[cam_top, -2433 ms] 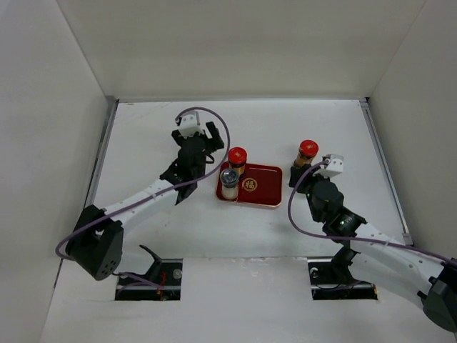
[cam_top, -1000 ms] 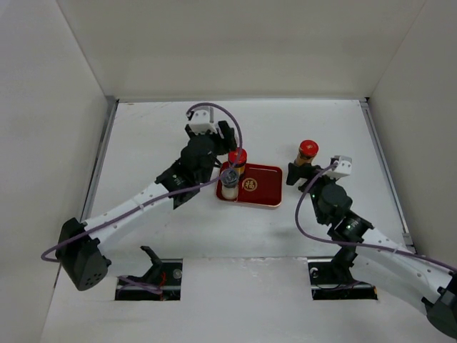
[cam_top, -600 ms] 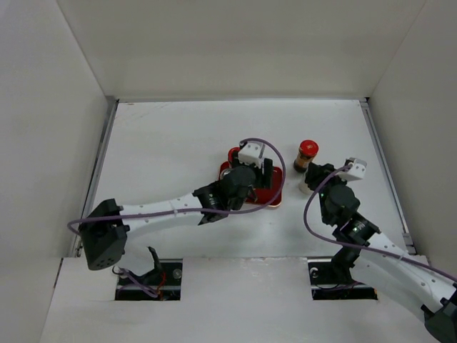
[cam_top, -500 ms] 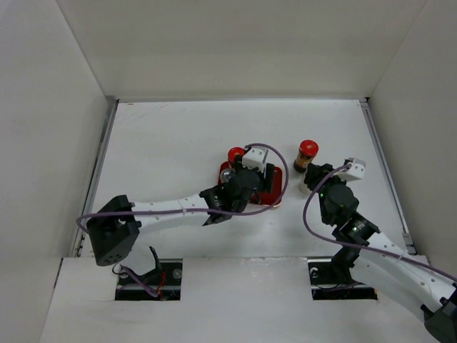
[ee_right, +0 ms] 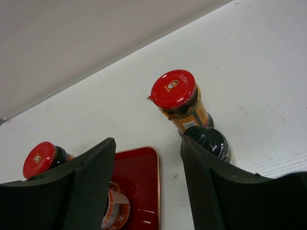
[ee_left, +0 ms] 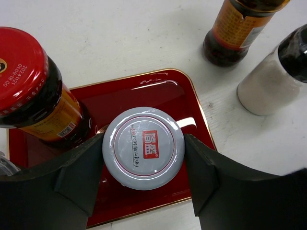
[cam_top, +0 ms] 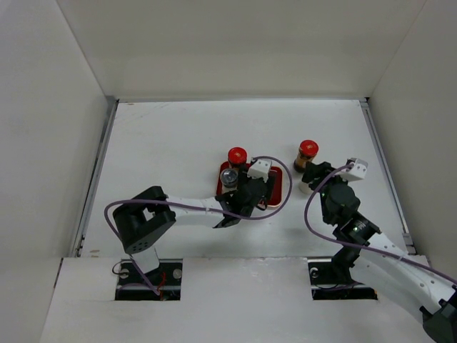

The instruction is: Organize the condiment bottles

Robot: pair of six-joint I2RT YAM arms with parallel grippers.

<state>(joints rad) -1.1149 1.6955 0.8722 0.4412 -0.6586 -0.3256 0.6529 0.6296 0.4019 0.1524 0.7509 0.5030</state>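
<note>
The left end effector (ee_left: 144, 155) is clenched on the pale-lidded jar (ee_left: 143, 143), which stands in the red tray (ee_left: 158, 91). Its black fingers (ee_left: 79, 175) hide the jar's body, so only the flat round lid with a red label shows. A red-capped jar (ee_left: 21, 72) stands beside it in the tray, cut off at the frame's edge. The silver-lidded jar (cam_top: 229, 175) is plain only from overhead. The tray is glossy with a thin gold rim.

The right end effector (ee_right: 147, 146) is spread wide and grips nothing. One finger hides the lower part of the black-capped jar (ee_right: 207, 139). That jar stands on the matte white surface (ee_right: 249, 72), just beside the second red-capped jar (ee_right: 173, 90).
</note>
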